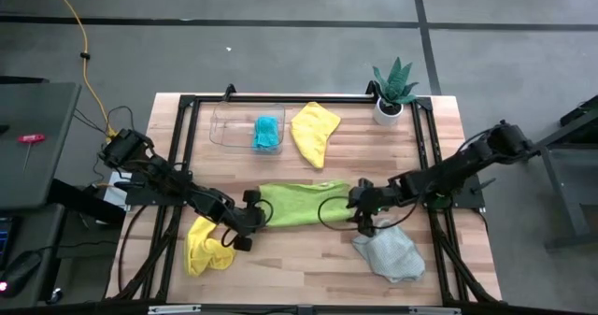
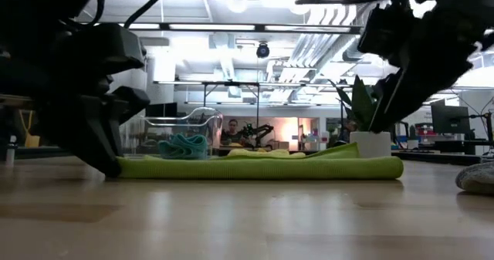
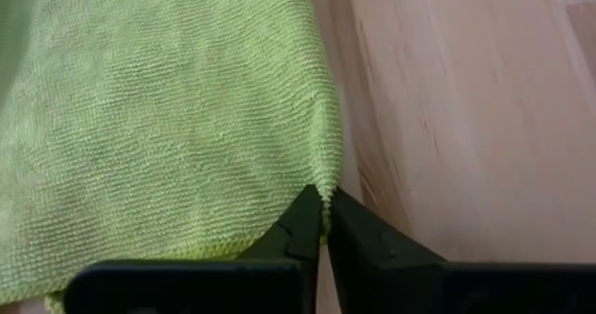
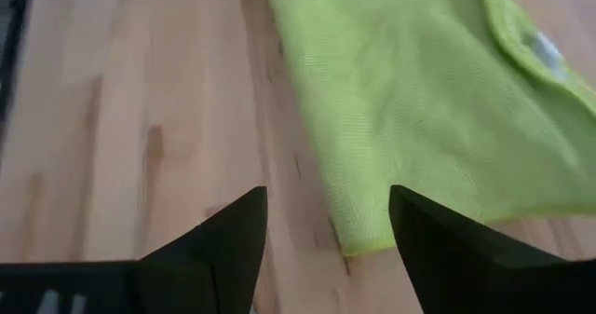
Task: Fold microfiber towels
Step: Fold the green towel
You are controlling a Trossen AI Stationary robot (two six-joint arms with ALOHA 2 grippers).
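The lime green towel [image 1: 301, 204] lay flat at the centre of the worktop [image 1: 308, 259]. The left gripper [image 3: 325, 223], at the towel's 9 o'clock end, had its fingers pinched shut on a corner. The right gripper [image 4: 326, 223], at the 3 o'clock end, stood spread over the opposite corner, gripping nothing. That corner probably needed clamping before both lifted evenly to fold.

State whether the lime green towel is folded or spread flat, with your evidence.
Folded: the lime green towel lies as a narrow strip, and the low view shows a rounded doubled edge.
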